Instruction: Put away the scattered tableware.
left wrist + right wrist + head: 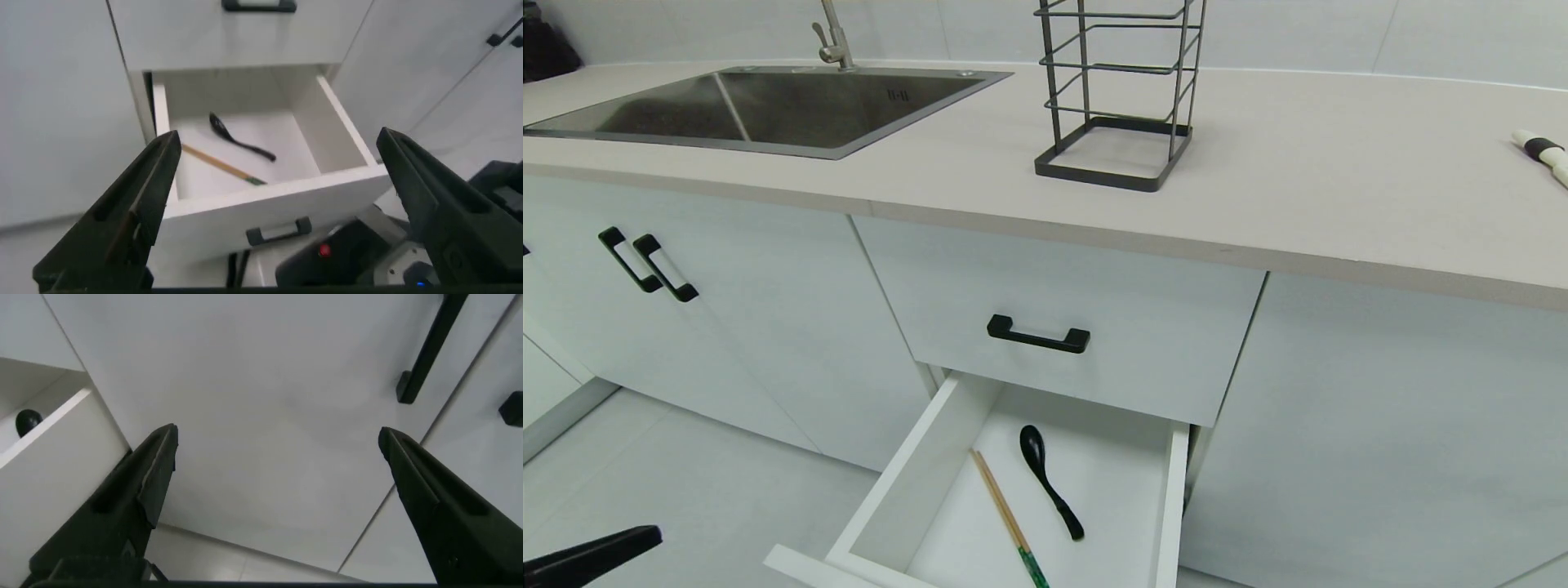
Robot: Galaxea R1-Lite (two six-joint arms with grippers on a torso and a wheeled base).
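Observation:
A white lower drawer [915, 490] stands pulled open below the counter. Inside it lie a black spoon [1049, 482] and a pair of wooden chopsticks [1006, 516] with green ends, side by side. My left gripper [278, 140] hangs open in front of and above the drawer [245, 204], with the spoon [241, 139] and the chopsticks [221, 166] seen between its fingers. One of its dark fingers [596, 554] shows low at the left of the head view. My right gripper [278, 434] is open, facing a white cabinet door [270, 408]; the spoon's bowl [29, 420] peeks past the drawer's side.
On the counter [1298, 180] stand a steel sink [768, 106] with a tap and a dark wire rack [1119, 90]. A white utensil with a black band [1543, 151] lies at the far right. The upper drawer [1062, 327] is closed; cabinet doors with black handles [645, 263] flank it.

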